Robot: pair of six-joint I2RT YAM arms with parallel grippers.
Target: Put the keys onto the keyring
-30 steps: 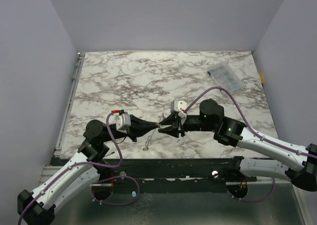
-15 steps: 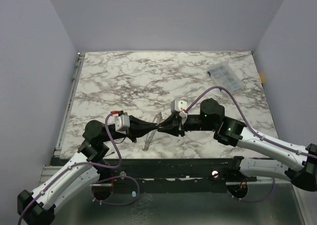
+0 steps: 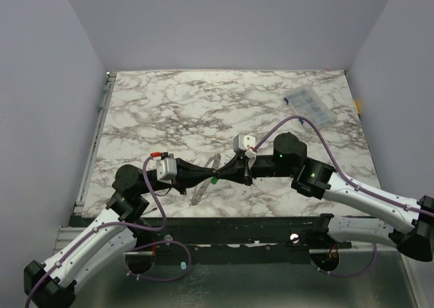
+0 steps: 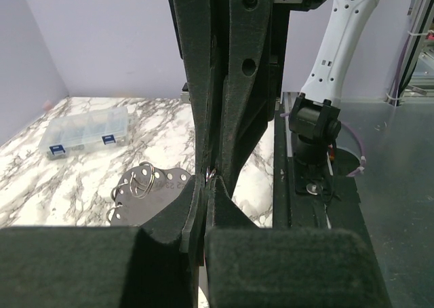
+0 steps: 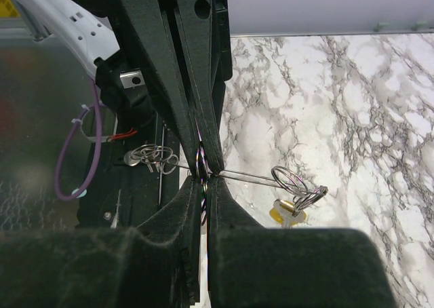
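Counter (image 3: pixel 169 111), marble pattern; landmark is the clear compartment box (image 3: pixel 308 105) at its far right. Count: one keyring (image 5: pixel 251 179), two keys, two pincers, one box. The keyring is well apart from the box, toward the near edge and to the left of it, held off the counter as a thin grey plate where the two arms meet. It carries small split rings in two clusters, one at each end of the visible span (image 5: pixel 291 179); the exact number is too fine to count. The yellow key (image 5: pixel 285 214) hangs just below the cluster on the box side. The green key (image 3: pixel 212 181) shows only as a green dot right under the meeting fingertips; cannot tell whether it is threaded or merely pinched. Left pincer (image 4: pixel 207 189): jaws fully together, apparently nipping a small ring on the plate. Right pincer (image 5: pixel 205 184): jaws narrowed to a sliver on the same ring, tip to tip with the left. Handling judgement: the plate is light, flat and stiff, and the keys are tiny, stiff and easily dropped. Best hold is on a split ring close to its open end, and on a key by its flat head, leaving the hole free.
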